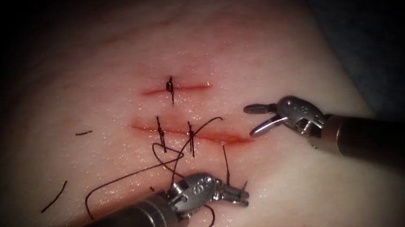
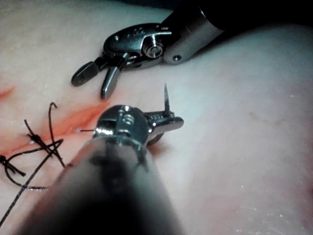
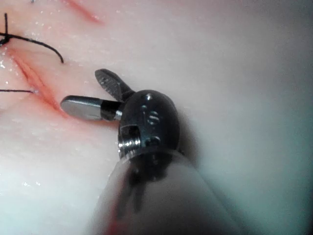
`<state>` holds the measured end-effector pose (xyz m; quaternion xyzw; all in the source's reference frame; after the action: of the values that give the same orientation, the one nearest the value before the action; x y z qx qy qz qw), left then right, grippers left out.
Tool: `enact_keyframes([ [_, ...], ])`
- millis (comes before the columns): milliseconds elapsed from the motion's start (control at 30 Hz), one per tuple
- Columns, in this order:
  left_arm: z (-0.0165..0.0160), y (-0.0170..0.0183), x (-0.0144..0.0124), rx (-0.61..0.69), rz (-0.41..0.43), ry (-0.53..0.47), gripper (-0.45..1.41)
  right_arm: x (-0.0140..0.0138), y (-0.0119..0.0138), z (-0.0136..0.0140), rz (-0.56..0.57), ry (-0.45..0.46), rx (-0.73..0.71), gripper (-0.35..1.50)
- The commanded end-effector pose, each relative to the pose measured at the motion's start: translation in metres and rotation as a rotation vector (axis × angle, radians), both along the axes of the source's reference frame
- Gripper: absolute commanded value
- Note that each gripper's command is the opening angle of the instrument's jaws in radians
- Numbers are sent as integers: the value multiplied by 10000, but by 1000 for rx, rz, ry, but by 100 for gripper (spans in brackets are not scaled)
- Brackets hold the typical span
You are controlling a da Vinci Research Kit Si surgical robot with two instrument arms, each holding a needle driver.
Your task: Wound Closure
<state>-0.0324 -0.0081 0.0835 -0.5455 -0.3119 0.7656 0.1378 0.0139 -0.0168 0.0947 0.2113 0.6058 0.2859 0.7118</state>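
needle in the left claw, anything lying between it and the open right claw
Nothing visible. The left claw is shut on the needle, whose point stands up clear of the tissue. Bare tissue lies between it and the open, empty right claw; the thread trails left.

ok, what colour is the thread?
Black. The thread shows best in the endoscope view, looping dark across the pale tissue beside the cut.

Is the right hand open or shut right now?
Open. The right hand has its two jaws spread apart with nothing between them, beside the right end of the cut; the right wrist view shows the same.
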Motion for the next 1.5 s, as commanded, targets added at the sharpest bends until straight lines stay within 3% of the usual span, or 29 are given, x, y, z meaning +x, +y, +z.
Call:
enact_keyframes([
  [33, -2, 7, -5, -45, -7, -20, -45, 8, 0, 5, -3, 4, -2, 106],
  [333, -46, 64, 8, -363, -65, -89, -45, 9, -8, -3, 8, 22, 127, 98],
  [467, -49, 91, 16, -478, -110, -71, -45, 8, -11, -8, 51, 37, 271, 51],
  [567, -52, 111, 26, -530, -156, -66, -45, 8, -12, -12, 56, 45, 320, 46],
  [833, -59, 142, 45, -613, -230, -31, -45, 7, -4, -34, 80, 66, 483, 79],
  [1033, -50, 127, 44, -648, -237, -29, -45, 9, 8, -54, 150, 176, 680, 126],
  [1167, -31, 102, 39, -681, -235, -33, -45, 12, 12, -64, 182, 238, 765, 131],
  [1333, 0, 75, 34, -729, -262, -37, -45, 22, 6, -71, 184, 248, 800, 135],
  [1500, 9, 67, 33, -746, -274, -25, -45, 28, 2, -78, 185, 251, 813, 138],
])
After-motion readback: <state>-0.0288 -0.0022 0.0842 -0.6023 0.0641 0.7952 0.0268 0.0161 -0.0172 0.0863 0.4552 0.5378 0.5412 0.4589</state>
